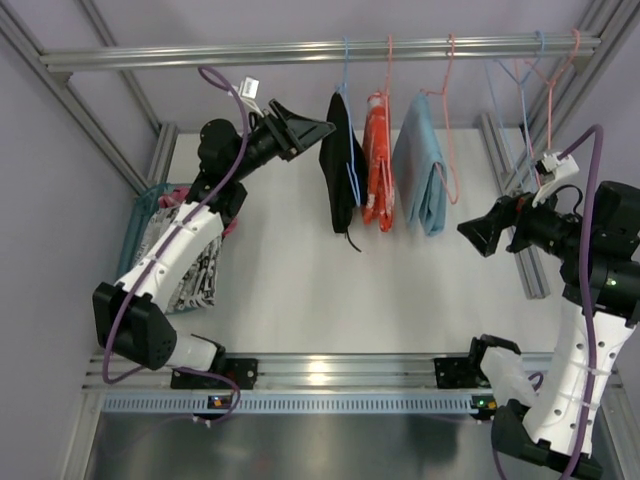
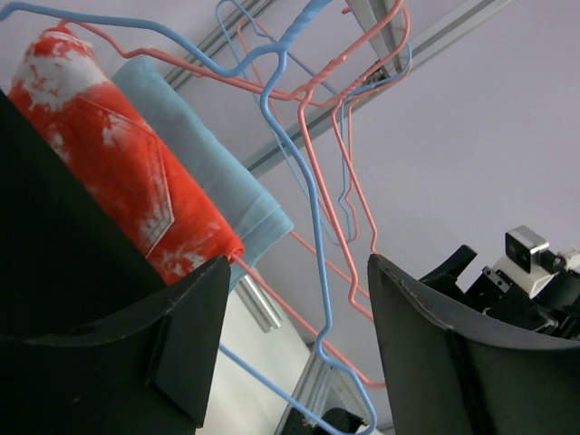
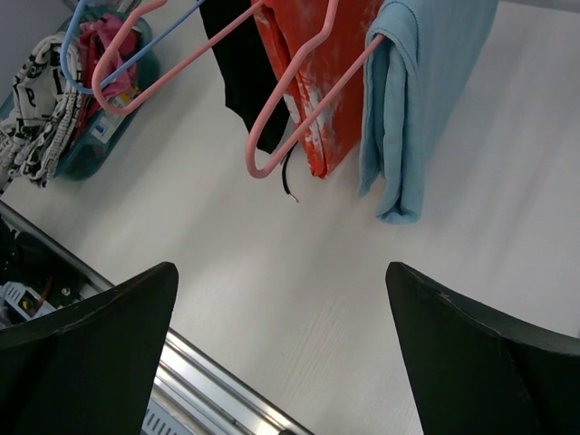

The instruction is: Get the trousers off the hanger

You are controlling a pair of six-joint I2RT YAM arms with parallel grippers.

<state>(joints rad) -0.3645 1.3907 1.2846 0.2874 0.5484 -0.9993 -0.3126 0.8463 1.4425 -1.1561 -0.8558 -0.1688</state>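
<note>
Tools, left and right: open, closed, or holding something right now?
Left tool: open, holding nothing, near the black trousers.
Right tool: open, holding nothing.

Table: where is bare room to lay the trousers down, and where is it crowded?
Free: the white table between the hanging clothes and the near rail. Crowded: the left edge, with a full basket, and the bar, where black trousers, orange trousers and blue cloth hang close together.

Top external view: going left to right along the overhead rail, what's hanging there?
Plain black cloth trousers → orange-red trousers with white blotches → folded light-blue cloth garment → bunch of empty blue and pink wire hangers.
</note>
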